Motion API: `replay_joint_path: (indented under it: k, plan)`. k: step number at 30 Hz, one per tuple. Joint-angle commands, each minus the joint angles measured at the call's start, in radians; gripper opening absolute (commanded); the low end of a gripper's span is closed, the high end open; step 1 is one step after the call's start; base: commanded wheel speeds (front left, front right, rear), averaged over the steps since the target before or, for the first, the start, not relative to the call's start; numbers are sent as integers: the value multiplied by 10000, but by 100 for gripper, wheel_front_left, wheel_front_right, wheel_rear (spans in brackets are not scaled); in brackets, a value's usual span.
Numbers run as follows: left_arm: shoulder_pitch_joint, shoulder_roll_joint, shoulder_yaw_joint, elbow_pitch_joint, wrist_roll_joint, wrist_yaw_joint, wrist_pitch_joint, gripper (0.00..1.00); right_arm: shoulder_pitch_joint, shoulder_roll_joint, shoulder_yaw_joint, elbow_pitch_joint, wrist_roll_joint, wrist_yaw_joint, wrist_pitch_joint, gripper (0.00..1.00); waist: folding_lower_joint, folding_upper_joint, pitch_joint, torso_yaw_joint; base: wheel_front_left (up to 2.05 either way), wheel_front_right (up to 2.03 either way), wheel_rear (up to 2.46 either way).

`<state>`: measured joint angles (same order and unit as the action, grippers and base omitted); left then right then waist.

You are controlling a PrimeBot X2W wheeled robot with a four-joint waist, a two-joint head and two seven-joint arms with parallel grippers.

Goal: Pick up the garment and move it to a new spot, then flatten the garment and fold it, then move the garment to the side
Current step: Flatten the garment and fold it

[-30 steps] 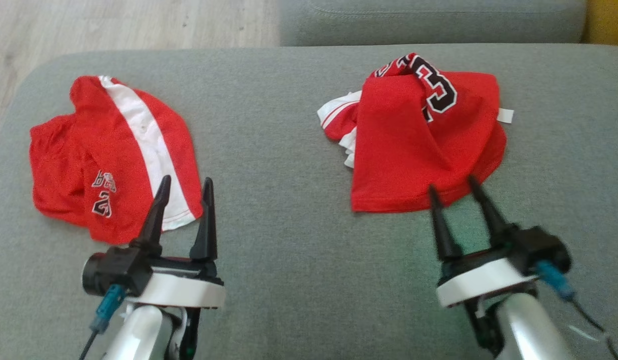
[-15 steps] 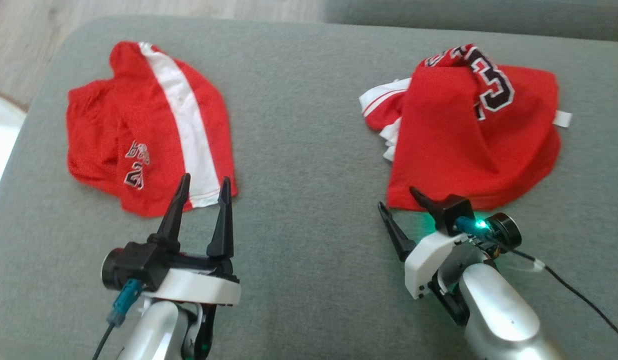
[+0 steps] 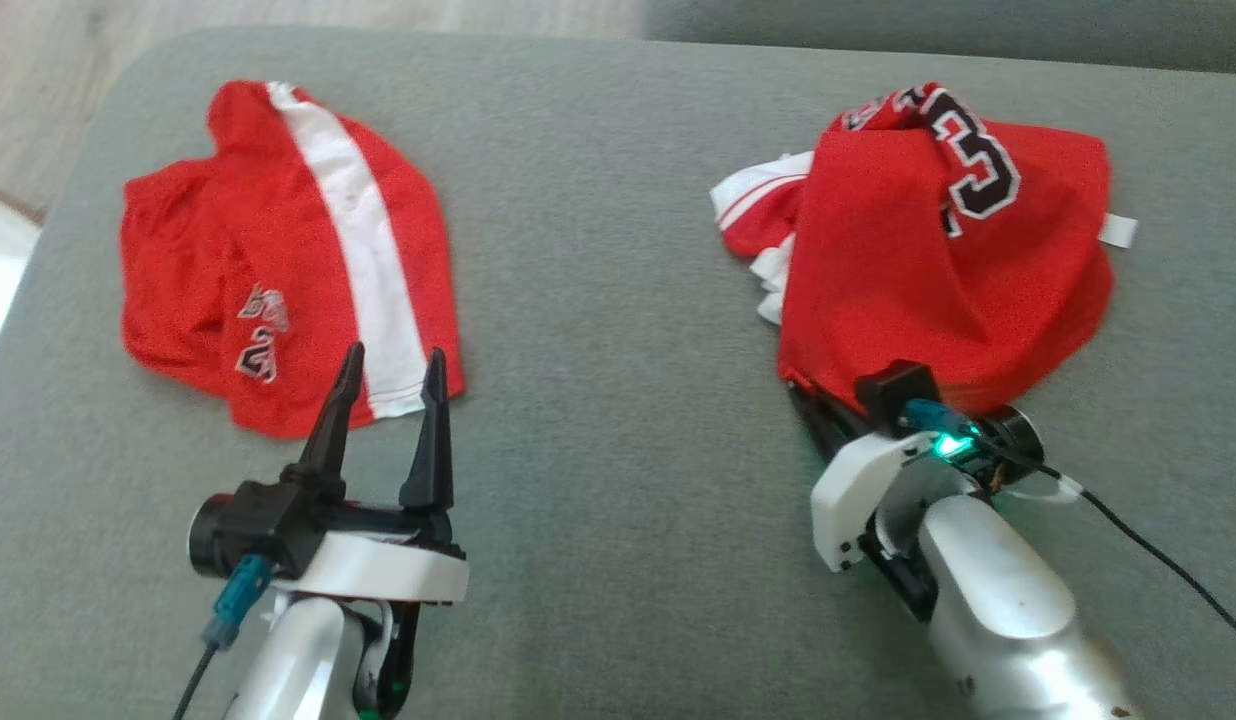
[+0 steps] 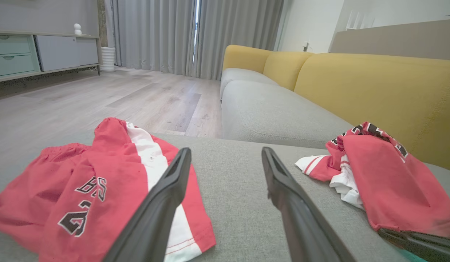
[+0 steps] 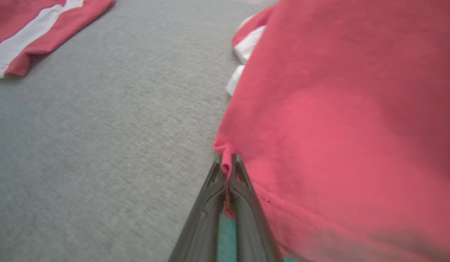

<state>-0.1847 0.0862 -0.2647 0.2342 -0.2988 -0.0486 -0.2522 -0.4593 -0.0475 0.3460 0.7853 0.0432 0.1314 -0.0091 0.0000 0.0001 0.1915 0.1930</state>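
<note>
The garment (image 3: 928, 270) is a crumpled red jersey with a black-and-white number, lying at the right of the grey cushion (image 3: 618, 300). My right gripper (image 3: 804, 392) is shut on its near-left hem corner. In the right wrist view a pinch of red cloth (image 5: 227, 167) sits between the closed fingers, and the garment (image 5: 338, 109) spreads to the right. My left gripper (image 3: 394, 352) stands open with nothing between its fingers, its tips at the near edge of red shorts (image 3: 278, 260). The left wrist view shows the left gripper (image 4: 225, 151) between the shorts (image 4: 83, 174) and the garment (image 4: 389, 174).
The red shorts with a white stripe lie on the cushion's left, also seen as shorts (image 5: 39, 29) in the right wrist view. A second grey seat (image 4: 265, 109) and yellow backrests (image 4: 374, 80) lie beyond. Wooden floor (image 3: 38, 100) borders the left edge. A black cable (image 3: 1158, 560) trails from the right wrist.
The right gripper turned, slid to the garment's near-left corner and shut on the hem. The head camera shifted down and left early on. The left gripper stayed open.
</note>
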Motion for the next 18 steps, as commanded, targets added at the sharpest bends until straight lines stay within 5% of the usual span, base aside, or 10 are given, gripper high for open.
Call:
replay_joint_path:
  k: [1,9,18]
  plan:
    - [-305,45,392,-279,72,-48,-95,100,190,-27,-52,15,-72,-7,-76,0,0,-1,-125,-249,0,0,0]
    - [-55,-56,673,-335,231,-126,-95,100,1116,-56,-3130,-642,-1165,-7,-610,0,0,-1,-615,-1284,0,0,0]
    - [172,-197,833,-397,347,-205,-95,100,2527,-251,-6974,-3469,-2691,-7,224,0,0,-1,-942,-1928,0,0,0]
